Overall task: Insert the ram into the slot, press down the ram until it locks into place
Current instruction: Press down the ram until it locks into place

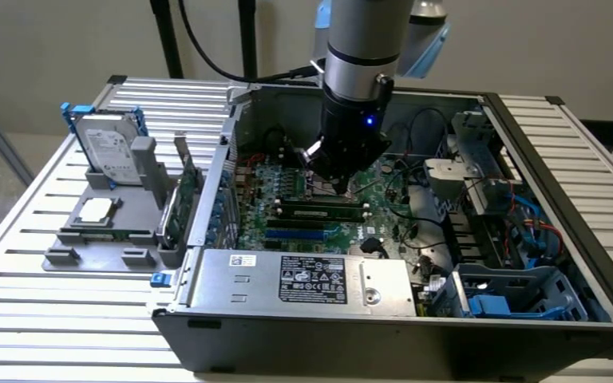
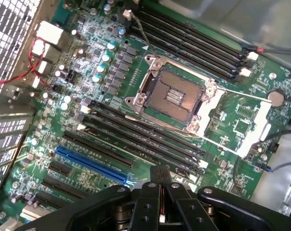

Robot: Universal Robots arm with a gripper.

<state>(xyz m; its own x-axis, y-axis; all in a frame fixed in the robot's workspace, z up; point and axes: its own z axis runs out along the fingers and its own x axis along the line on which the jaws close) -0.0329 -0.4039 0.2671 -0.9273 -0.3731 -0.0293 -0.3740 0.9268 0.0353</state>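
Jaws fully closed, fingers pressed together, nothing between them. Gripper (image 2: 160, 169) hangs over the near end of the black slot bank, fingertips just beside the end of the blue socket (image 2: 90, 162). In the exterior view the gripper (image 1: 334, 182) sits low inside the open PC case (image 1: 392, 315), above the motherboard (image 1: 285, 231).

Ram (image 1: 314, 211): lies along one of the black slots in the exterior view, just below the gripper tip in that picture, apparently seated in the bank. Whether its end clips are locked, cannot tell. No contact visible between gripper and ram.

Slots (image 2: 135, 132): four parallel black sockets in the wrist view, one holding the ram, white clips at their ends. A second bank (image 2: 193, 43) of like sockets sits on the far side of the open CPU socket (image 2: 171, 94). Motherboard (image 2: 87, 72) green, with a row of silver-topped capacitors beside the CPU socket.

Outward: power supply (image 1: 301, 279) with label at the case's front edge in the exterior view. Blue drive cage (image 1: 520, 299) at the exterior view's right. Outside the case, on the exterior view's left, a grey fixture (image 1: 104, 239) holds a hard drive (image 1: 109, 148), a CPU (image 1: 96, 210) and an upright green card (image 1: 182, 199). All rest on a slatted table (image 1: 29, 319).
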